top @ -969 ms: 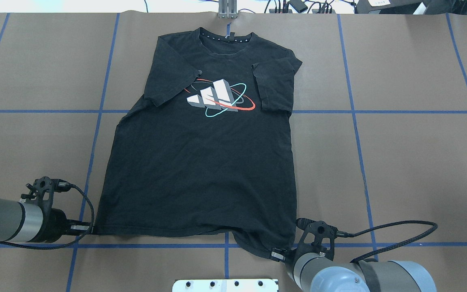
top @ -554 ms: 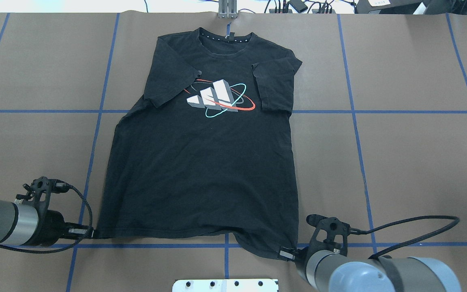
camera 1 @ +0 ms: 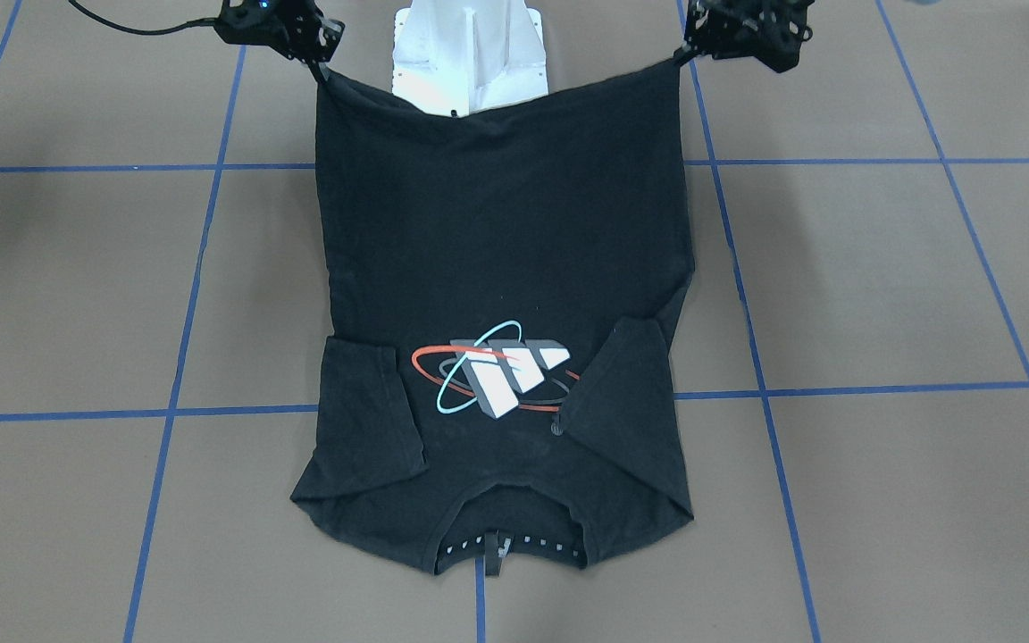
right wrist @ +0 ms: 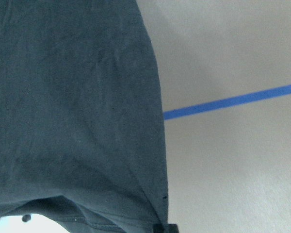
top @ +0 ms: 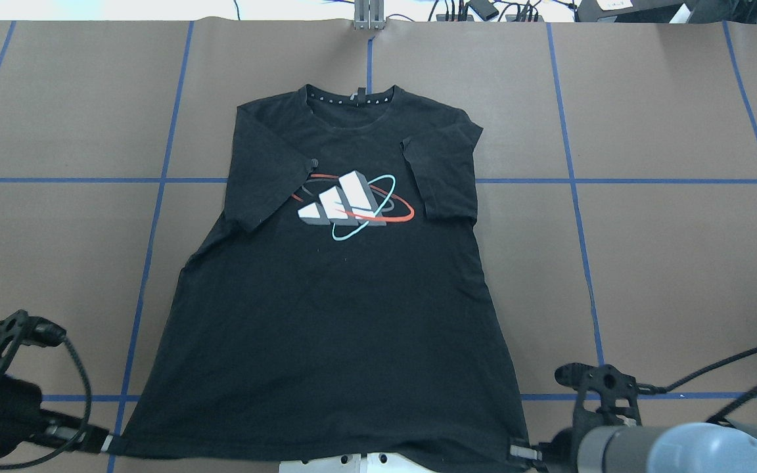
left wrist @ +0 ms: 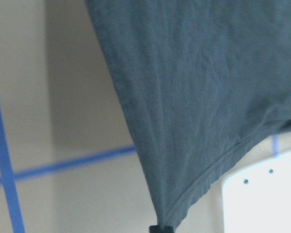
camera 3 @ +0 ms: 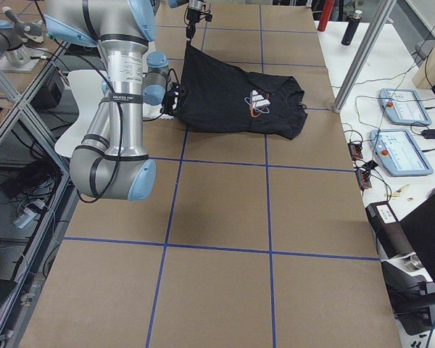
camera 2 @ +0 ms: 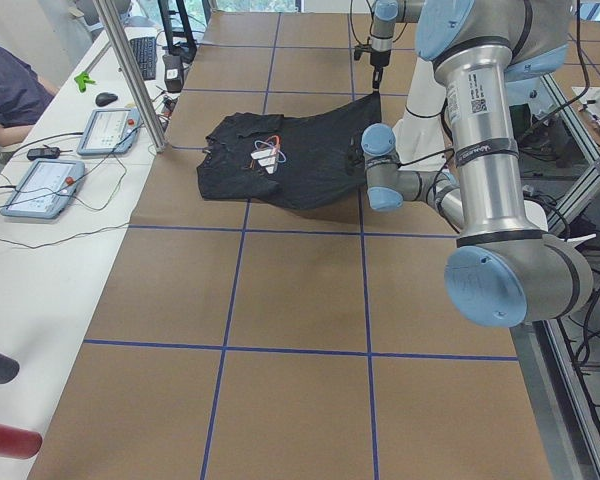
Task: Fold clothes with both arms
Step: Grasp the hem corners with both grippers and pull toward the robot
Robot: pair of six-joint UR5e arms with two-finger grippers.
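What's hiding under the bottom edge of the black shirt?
A white robot base peeks out under the lifted shirt hem, with brown table beside it. The rest of the base is covered.

The site is a robotics laboratory. The left arm (camera 2: 485, 150) and right arm (camera 3: 119, 94) stand at a brown table (camera 2: 300, 290) with a blue tape grid (top: 56, 180). Teach pendants (camera 2: 42, 187) and a keyboard (camera 2: 146, 58) lie on the side bench (camera 2: 40, 260).

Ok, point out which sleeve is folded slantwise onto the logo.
The sleeve on the robot's left side: its slanted edge overlaps the logo. The other sleeve lies straight, beside the logo, not over it.
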